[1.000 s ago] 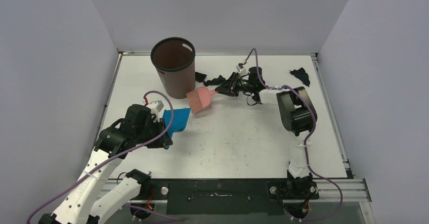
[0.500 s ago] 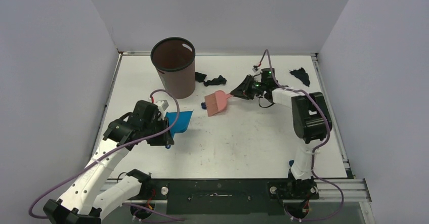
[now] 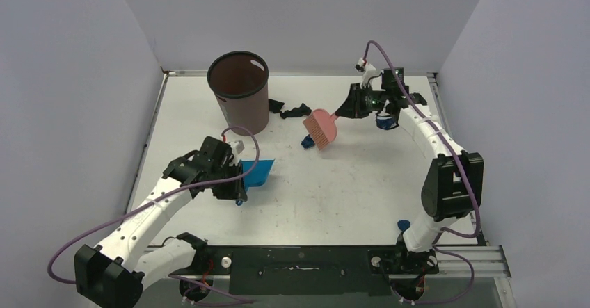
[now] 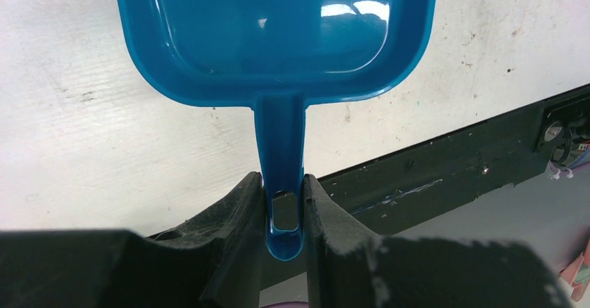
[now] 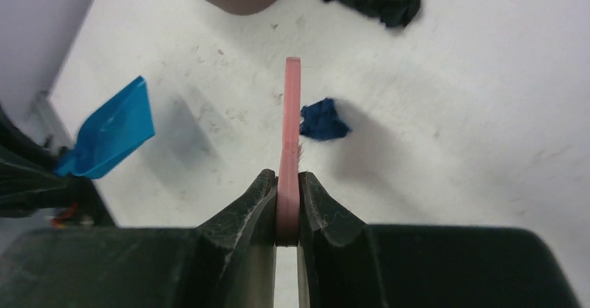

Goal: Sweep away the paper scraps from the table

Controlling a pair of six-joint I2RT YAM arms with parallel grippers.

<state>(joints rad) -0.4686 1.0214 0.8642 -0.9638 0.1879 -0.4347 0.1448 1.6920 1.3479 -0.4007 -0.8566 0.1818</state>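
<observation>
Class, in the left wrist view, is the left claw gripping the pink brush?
No, the left claw is closed on the handle of the blue dustpan.

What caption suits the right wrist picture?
Right tool clamps the pink brush edge-on beside a blue paper scrap on the table; dustpan nearby.

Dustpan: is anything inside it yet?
Nothing lies in the dustpan: the left wrist view shows bare, glossy blue plastic. Its front lip is cut off by the frame.
</observation>
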